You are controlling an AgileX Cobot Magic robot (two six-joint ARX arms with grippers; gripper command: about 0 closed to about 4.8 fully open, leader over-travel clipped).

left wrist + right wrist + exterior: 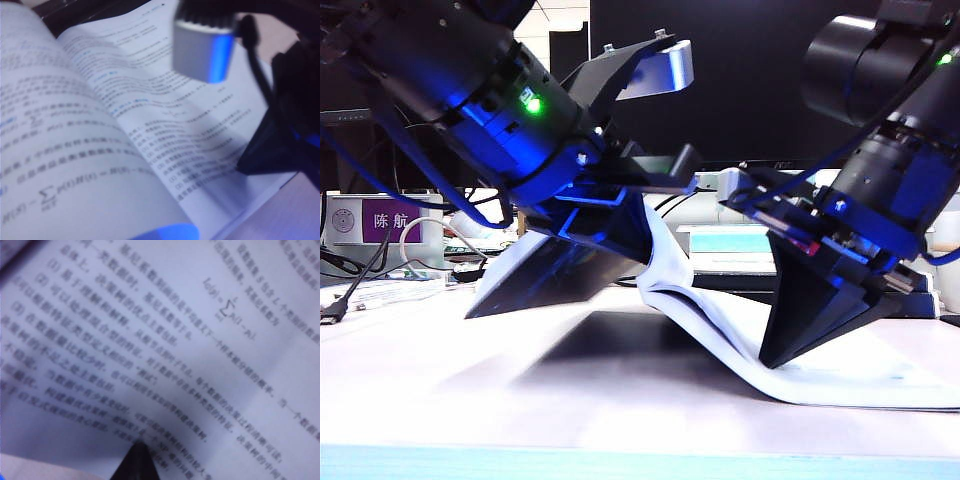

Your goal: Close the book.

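An open book (pixel 720 320) lies across the middle and right of a pale table (pixel 520 410), its white printed pages facing up; its right half rests flat and runs toward the table's right edge, while its left half is raised off the surface and arches over near the spine; the left gripper (pixel 620 195) is at that raised half, its dark fingers under the lifted cover, and its jaws are shut and grip nothing; the right gripper (pixel 810 320) points down on the flat right-hand pages, its dark tip (pixel 137 462) touching or nearly touching the paper; whether its jaws are parted cannot be told from these views; behind the book, at the table's back edge, a stack of books (pixel 740 250) and a purple name card (pixel 392 220) are visible; judging by the thick page block, the book is probably heavy for a one-sided lift, and it looks soft, since the cover and pages bend in a curve rather than hinging stiffly; the cover may be slippery against the finger; the best purchase seems to be under the outer edge of the raised cover, pushing it over the spine while the flat half is pinned down; loose pages could fan or crease.
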